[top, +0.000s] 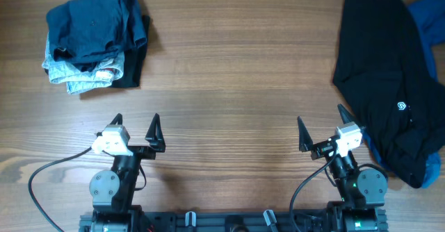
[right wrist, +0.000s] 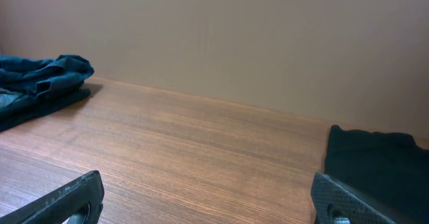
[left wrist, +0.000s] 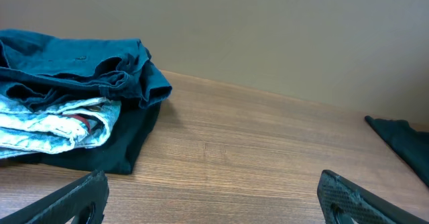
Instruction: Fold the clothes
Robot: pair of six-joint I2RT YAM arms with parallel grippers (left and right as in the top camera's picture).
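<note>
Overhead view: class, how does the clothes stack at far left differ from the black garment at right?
The clothes stack is compact, layered; the black garment sprawls unfolded. The clothes stack mixes dark blue, pale denim and black; the black garment is plain with a white logo. Both lie on the table.

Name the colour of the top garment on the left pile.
Dark blue; the top garment shows best in the overhead view.
</note>
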